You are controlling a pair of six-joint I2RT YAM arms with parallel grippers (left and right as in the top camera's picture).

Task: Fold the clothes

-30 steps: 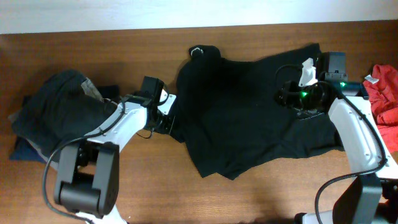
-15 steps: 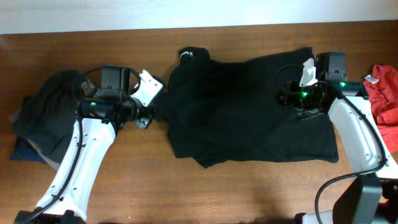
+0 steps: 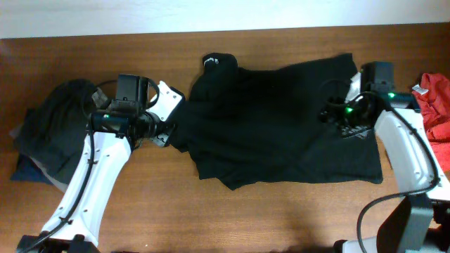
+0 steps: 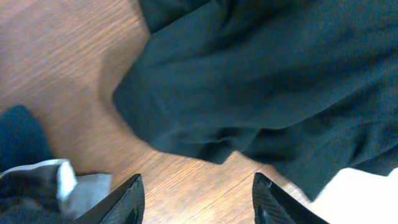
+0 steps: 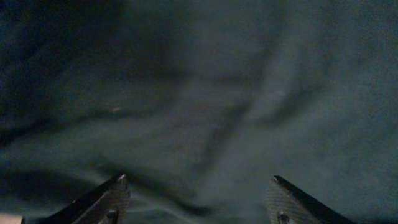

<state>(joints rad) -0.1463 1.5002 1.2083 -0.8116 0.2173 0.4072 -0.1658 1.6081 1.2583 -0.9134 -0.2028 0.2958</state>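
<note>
Brown wooden table [image 3: 281, 218], bare along the near side. At its left edge, a rumpled charcoal-grey garment [image 3: 49, 130] with a navy piece [image 3: 27, 171] poking out beneath. At the right edge, red cloth [image 3: 437, 112] bearing a small white label [image 3: 420, 89], partly cut off.

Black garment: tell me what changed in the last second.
The left tool let go of the garment at its left edge, opened and drew back to the left. The garment's lower left flap was pulled in, so its bottom edge runs straighter. The right tool opened wider over the right side. The grey pile and red cloth stayed put.
</note>
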